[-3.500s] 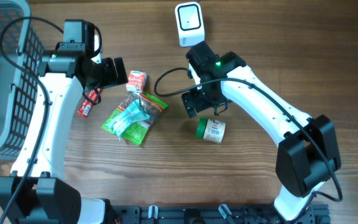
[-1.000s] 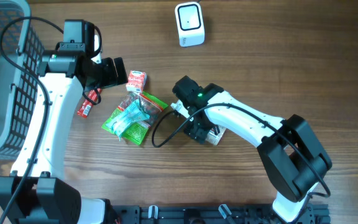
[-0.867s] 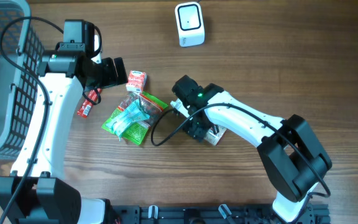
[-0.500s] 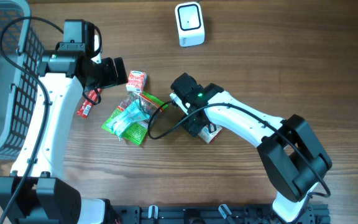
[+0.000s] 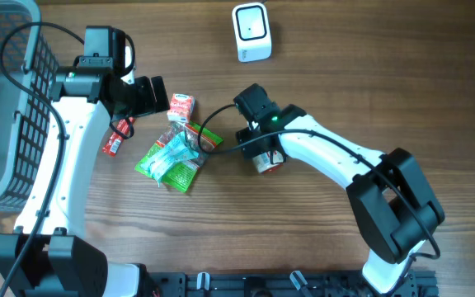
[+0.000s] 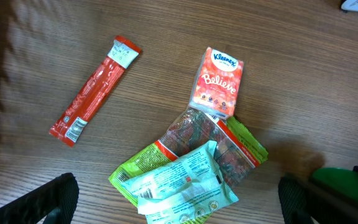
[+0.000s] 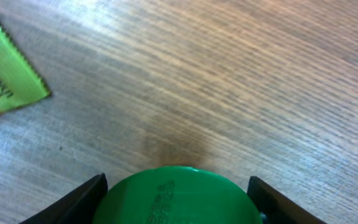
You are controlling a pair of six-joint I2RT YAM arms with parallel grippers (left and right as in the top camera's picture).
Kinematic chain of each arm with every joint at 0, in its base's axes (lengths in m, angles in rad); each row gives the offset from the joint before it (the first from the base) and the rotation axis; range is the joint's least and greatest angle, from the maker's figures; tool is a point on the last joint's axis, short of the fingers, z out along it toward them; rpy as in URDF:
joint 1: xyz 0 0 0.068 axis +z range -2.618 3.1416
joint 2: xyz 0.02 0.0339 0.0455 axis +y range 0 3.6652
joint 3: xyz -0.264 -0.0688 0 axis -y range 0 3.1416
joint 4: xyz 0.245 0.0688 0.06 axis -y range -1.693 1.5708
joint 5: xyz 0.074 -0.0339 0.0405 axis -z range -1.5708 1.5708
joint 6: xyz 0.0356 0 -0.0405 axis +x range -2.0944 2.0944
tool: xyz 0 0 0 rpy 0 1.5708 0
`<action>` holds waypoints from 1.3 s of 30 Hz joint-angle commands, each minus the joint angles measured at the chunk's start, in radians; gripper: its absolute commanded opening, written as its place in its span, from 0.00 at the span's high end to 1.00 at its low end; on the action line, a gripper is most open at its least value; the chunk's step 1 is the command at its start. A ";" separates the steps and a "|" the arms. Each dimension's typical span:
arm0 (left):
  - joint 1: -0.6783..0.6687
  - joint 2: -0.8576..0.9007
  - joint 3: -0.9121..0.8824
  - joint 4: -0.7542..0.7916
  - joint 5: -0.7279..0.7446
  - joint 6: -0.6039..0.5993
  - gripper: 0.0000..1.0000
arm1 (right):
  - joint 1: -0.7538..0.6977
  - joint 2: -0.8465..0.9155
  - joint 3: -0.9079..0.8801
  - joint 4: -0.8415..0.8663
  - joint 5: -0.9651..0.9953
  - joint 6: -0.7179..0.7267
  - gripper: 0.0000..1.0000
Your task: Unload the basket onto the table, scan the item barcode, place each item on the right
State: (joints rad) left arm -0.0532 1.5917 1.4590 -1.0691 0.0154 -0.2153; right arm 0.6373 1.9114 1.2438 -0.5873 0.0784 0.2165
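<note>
1. The right gripper (image 7: 176, 186) has its two dark fingers (image 7: 92, 191) opening around the small white jar with a round green lid (image 7: 176, 199). One finger sits on each side of the lid, and the lid fills the gap between them.
2. The jar is near the middle of the wooden worktop (image 5: 320, 239), just right of the pile of crinkled green and clear plastic packets (image 5: 176, 157).
3. The left gripper (image 5: 148, 95) has its fingers (image 6: 61, 199) spread wide apart with nothing between them.
4. In the left wrist view, an orange-pink tissue pack (image 6: 218, 83) lies touching the far end of the packet pile.
5. A long red stick sachet (image 6: 92, 90) lies apart to the left of the pack, set at a slant.
6. The white box-shaped barcode scanner (image 5: 251, 31) stands by the far edge of the worktop, well apart from the jar.
7. A grey mesh basket (image 5: 7, 107) sits at the far left corner of the worktop.
</note>
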 commanded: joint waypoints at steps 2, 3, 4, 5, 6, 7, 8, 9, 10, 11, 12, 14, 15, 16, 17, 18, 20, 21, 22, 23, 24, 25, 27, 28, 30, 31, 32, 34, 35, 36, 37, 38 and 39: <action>-0.001 0.001 0.000 0.002 -0.006 -0.003 0.00 | -0.001 0.015 -0.005 0.003 -0.026 0.045 0.12; -0.001 0.001 0.000 0.002 -0.006 -0.003 0.00 | -0.001 0.015 -0.005 0.004 -0.026 0.045 0.09; -0.001 0.001 0.000 0.002 -0.006 -0.002 0.00 | -0.001 0.015 -0.004 0.008 -0.024 0.045 0.08; -0.001 0.001 0.000 0.002 -0.006 -0.002 0.00 | -0.001 0.015 -0.004 0.016 -0.023 0.046 0.08; -0.001 0.001 0.000 0.002 -0.006 -0.003 0.00 | -0.001 0.015 -0.002 0.023 -0.026 0.045 0.08; -0.001 0.001 0.000 0.002 -0.006 -0.002 0.00 | -0.001 0.014 0.002 0.020 -0.025 0.045 0.08; -0.001 0.001 0.000 0.002 -0.006 -0.002 0.00 | -0.001 0.014 0.004 0.017 -0.011 0.043 0.08; -0.001 0.001 0.000 0.002 -0.006 -0.003 0.00 | -0.003 0.010 0.011 0.010 0.003 0.042 0.07; -0.001 0.001 0.000 0.002 -0.006 -0.003 0.00 | -0.008 0.005 0.023 -0.006 0.002 0.037 0.07; -0.001 0.001 0.000 0.002 -0.006 -0.003 0.00 | -0.013 0.001 0.036 -0.019 0.001 0.033 0.07; -0.001 0.001 0.000 0.002 -0.006 -0.002 0.00 | -0.021 -0.003 0.061 -0.046 0.001 0.034 0.07; -0.001 0.001 0.000 0.002 -0.006 -0.003 0.00 | -0.043 -0.004 0.132 -0.117 0.001 0.032 0.09; -0.001 0.001 0.000 0.002 -0.006 -0.002 0.00 | -0.055 -0.004 0.175 -0.159 0.000 0.021 0.10; -0.001 0.001 0.000 0.002 -0.006 -0.002 0.00 | -0.068 -0.004 0.224 -0.207 0.000 0.019 0.11; -0.001 0.001 0.000 0.002 -0.006 -0.002 0.00 | -0.087 -0.004 0.300 -0.277 -0.011 0.019 0.11; -0.001 0.001 0.000 0.002 -0.006 -0.003 0.00 | -0.097 -0.004 0.339 -0.309 -0.024 0.019 0.11; -0.001 0.001 0.000 0.002 -0.006 -0.003 0.00 | -0.123 -0.004 0.460 -0.393 -0.093 0.023 0.10; -0.001 0.001 0.000 0.002 -0.006 -0.003 0.00 | -0.135 -0.004 0.515 -0.426 -0.143 0.029 0.09; -0.001 0.001 0.000 0.002 -0.006 -0.003 0.00 | -0.143 -0.003 0.560 -0.455 -0.179 0.033 0.09; -0.001 0.001 0.000 0.002 -0.006 -0.002 0.00 | -0.150 0.005 0.603 -0.490 -0.202 0.044 0.09; -0.001 0.001 0.000 0.002 -0.006 -0.003 0.00 | -0.155 0.017 0.651 -0.542 -0.214 0.050 0.09; -0.001 0.001 0.000 0.002 -0.006 -0.003 0.00 | -0.156 0.027 0.674 -0.574 -0.215 0.050 0.08; -0.001 0.001 0.000 0.002 -0.006 -0.003 0.00 | -0.155 0.066 0.723 -0.668 -0.231 0.047 0.07; -0.001 0.001 0.000 0.002 -0.006 -0.002 0.00 | -0.155 0.091 0.736 -0.711 -0.257 0.043 0.07; -0.001 0.001 0.000 0.002 -0.006 -0.002 0.00 | -0.154 0.143 0.737 -0.768 -0.288 0.017 0.07; -0.001 0.001 0.000 0.002 -0.006 -0.003 0.00 | -0.153 0.173 0.737 -0.780 -0.276 -0.003 0.07; -0.001 0.001 0.000 0.002 -0.006 -0.003 0.00 | -0.152 0.203 0.737 -0.784 -0.254 -0.007 0.06; -0.001 0.001 0.000 0.002 -0.006 -0.003 0.00 | -0.151 0.259 0.737 -0.790 -0.235 -0.011 0.06; -0.001 0.001 0.000 0.002 -0.006 -0.002 0.00 | -0.149 0.291 0.737 -0.794 -0.235 -0.030 0.06; -0.001 0.001 0.000 0.002 -0.006 -0.003 0.00 | -0.146 0.313 0.737 -0.796 -0.232 -0.038 0.06; -0.001 0.001 0.000 0.002 -0.006 -0.003 0.00 | -0.143 0.332 0.737 -0.797 -0.226 -0.039 0.06; -0.001 0.001 0.000 0.002 -0.006 -0.003 0.00 | -0.141 0.349 0.737 -0.795 -0.221 -0.040 0.06; -0.001 0.001 0.000 0.002 -0.006 -0.002 0.00 | -0.138 0.362 0.737 -0.795 -0.213 -0.043 0.05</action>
State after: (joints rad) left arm -0.0532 1.5917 1.4590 -1.0695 0.0154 -0.2153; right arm 0.4839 2.2341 1.9785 -1.3762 -0.1524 0.2073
